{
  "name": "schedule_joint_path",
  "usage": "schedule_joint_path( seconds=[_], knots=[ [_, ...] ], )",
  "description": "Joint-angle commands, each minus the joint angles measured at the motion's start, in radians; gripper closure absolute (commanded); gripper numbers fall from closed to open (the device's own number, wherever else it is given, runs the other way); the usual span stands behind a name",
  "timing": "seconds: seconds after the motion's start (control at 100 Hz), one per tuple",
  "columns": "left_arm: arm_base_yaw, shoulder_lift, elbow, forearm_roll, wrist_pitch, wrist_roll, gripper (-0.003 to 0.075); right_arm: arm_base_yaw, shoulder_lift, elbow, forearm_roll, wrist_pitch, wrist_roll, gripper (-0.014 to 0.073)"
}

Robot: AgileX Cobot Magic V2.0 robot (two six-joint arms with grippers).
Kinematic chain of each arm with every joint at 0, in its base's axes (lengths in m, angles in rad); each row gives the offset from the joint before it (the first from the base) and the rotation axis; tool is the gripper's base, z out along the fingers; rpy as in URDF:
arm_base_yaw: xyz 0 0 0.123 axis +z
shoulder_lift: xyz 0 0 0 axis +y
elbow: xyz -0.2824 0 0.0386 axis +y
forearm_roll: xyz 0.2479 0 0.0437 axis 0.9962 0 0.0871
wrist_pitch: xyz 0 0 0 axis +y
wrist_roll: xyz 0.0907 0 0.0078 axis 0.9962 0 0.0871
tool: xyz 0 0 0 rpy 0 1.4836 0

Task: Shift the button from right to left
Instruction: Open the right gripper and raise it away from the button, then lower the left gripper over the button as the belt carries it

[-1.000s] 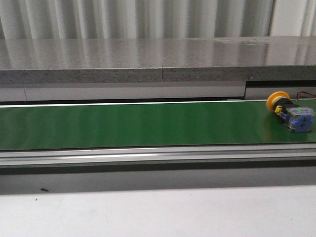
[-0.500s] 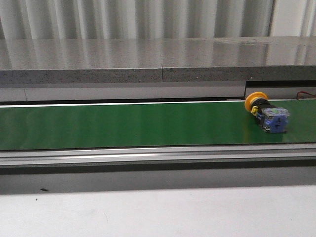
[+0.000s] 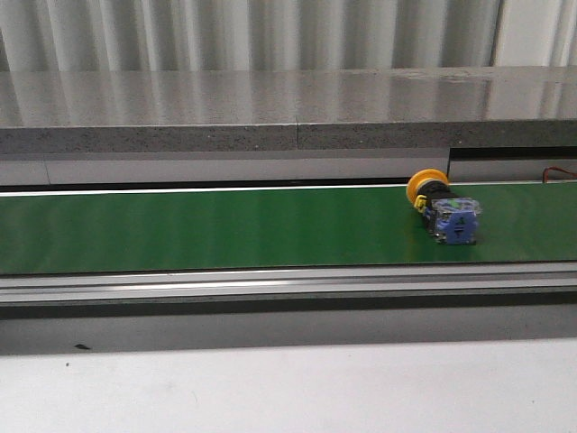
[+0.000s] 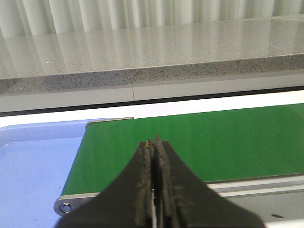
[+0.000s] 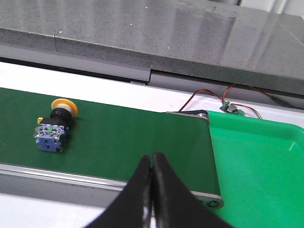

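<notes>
The button (image 3: pixel 444 211) lies on its side on the green conveyor belt (image 3: pixel 225 225), right of the middle, its yellow-orange cap toward the back and its blue face toward the front. It also shows in the right wrist view (image 5: pixel 53 126). My right gripper (image 5: pixel 152 156) is shut and empty, above the belt's near edge and apart from the button. My left gripper (image 4: pixel 154 140) is shut and empty over the belt's left end. Neither gripper shows in the front view.
A grey stone ledge (image 3: pixel 288 108) runs behind the belt. A blue tray (image 4: pixel 33 166) lies past the belt's left end. A green tray (image 5: pixel 261 166) lies past its right end, with red and black wires (image 5: pixel 209 95) behind it. White table (image 3: pixel 288 388) lies in front.
The button has travelled left along the belt, from the far right edge of the front view to right of the middle. No gripper touches it.
</notes>
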Motion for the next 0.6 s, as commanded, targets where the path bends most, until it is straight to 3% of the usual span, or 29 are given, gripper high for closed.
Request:
schedule_joint_path(
  seconds=[0.0,0.25,0.59],
  knots=[
    [0.0,-0.032,0.039,-0.007,-0.107,-0.008,0.0741,0.003,0.007,-0.024,-0.006,-0.086,-0.01,0.0662],
    [0.0,-0.032,0.031,-0.007,-0.157,-0.008,0.0741,0.003,0.007,-0.024,-0.006,-0.086,-0.01,0.0662],
    [0.0,-0.029,-0.106,-0.011,-0.082,-0.008,0.0741,0.003,0.007,-0.024,-0.006,-0.086,-0.01,0.0662]
  ],
)
